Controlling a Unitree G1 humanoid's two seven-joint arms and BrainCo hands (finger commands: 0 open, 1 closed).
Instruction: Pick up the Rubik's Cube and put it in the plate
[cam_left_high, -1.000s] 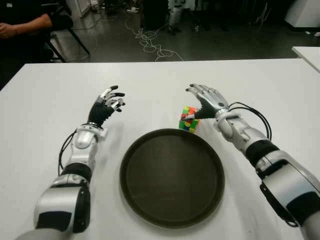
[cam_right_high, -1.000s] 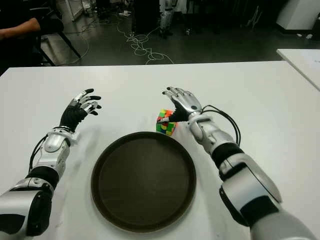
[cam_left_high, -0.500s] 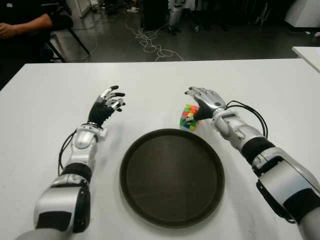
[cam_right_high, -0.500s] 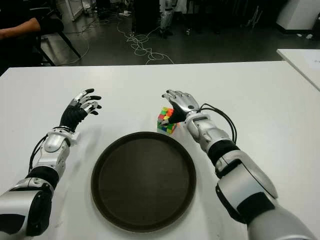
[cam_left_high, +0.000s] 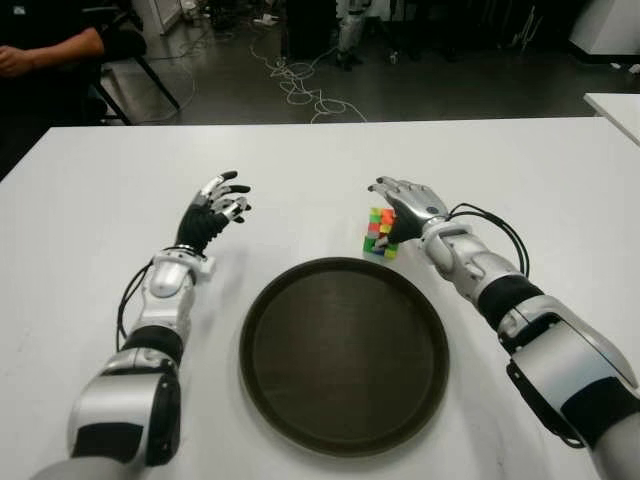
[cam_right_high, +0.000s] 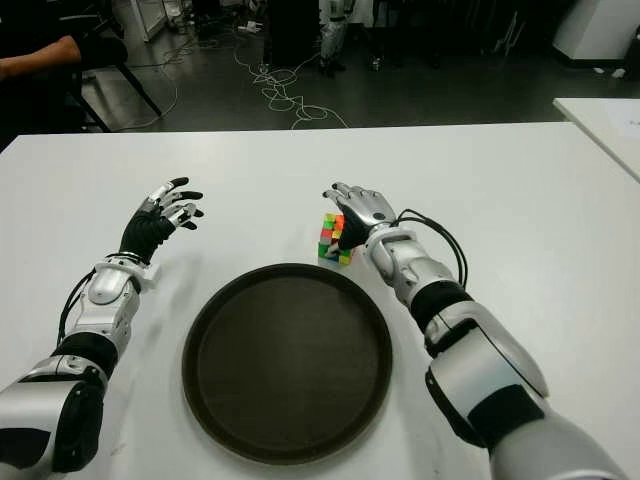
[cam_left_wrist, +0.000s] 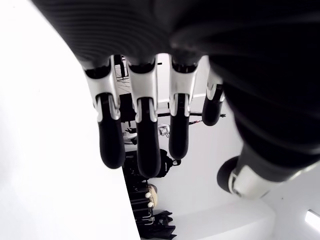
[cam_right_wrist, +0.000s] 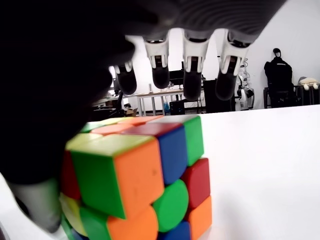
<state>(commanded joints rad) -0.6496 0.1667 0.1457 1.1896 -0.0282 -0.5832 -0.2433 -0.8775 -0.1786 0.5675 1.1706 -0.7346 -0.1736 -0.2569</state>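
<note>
The Rubik's Cube (cam_left_high: 379, 232) stands on the white counter (cam_left_high: 90, 210), just beyond the rim of the round dark plate (cam_left_high: 344, 352), at about one o'clock from the plate's middle and not in it. The right robot hand (cam_left_high: 406, 203) sits over the cube from its three o'clock side, palm against the cube's right face. In the right wrist view its fingers (cam_right_wrist: 192, 75) reach out straight above the cube's top (cam_right_wrist: 145, 165) without curling down onto it, while the thumb (cam_right_wrist: 35, 207) shows low beside the near corner, so the robot hand is released and cups the cube rather than clasps it; the cube's underside meets the counter. The left robot hand (cam_left_high: 213, 211) shows at about ten o'clock from the plate, well apart from it and from the cube, fingers spread loosely and holding nothing, as the left wrist view confirms. A person's arm (cam_left_high: 40, 52) is seen past the counter's far left corner, and cables (cam_left_high: 290, 82) lie on the dark floor (cam_left_high: 450, 85) beyond.
</note>
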